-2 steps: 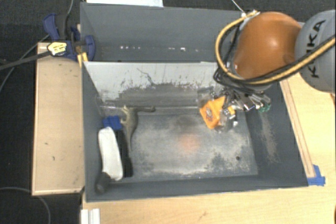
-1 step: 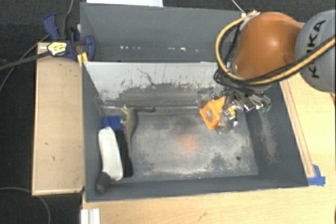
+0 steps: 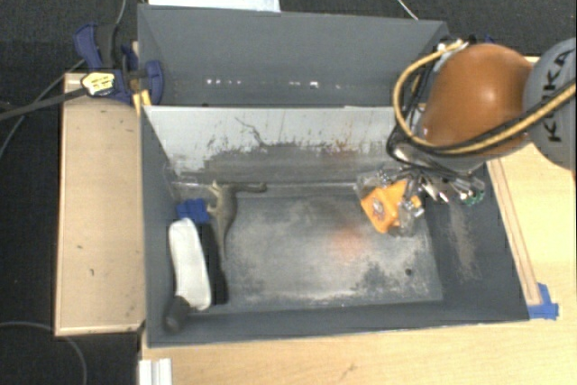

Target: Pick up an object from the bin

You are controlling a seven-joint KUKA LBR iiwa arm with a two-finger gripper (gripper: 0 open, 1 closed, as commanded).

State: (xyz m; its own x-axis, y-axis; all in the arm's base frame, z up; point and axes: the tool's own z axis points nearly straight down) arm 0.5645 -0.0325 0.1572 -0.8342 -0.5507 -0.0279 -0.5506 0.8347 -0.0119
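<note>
Apparently the gripper [image 3: 403, 205] had its jaws closed on a small orange block [image 3: 382, 210] between them; I judged it light, rigid, maybe slick, best gripped across flat sides.

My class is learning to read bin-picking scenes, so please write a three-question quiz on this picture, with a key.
1. True or false: the white oblong thing lies by the left wall of the bin.
2. Which thing is nearest the gripper? A) the white oblong thing B) the orange-yellow thing C) the blue thing
3. Fill in: the arm reaches in from the view's ____ side.

Key: 1 true; 2 B; 3 right.
</note>
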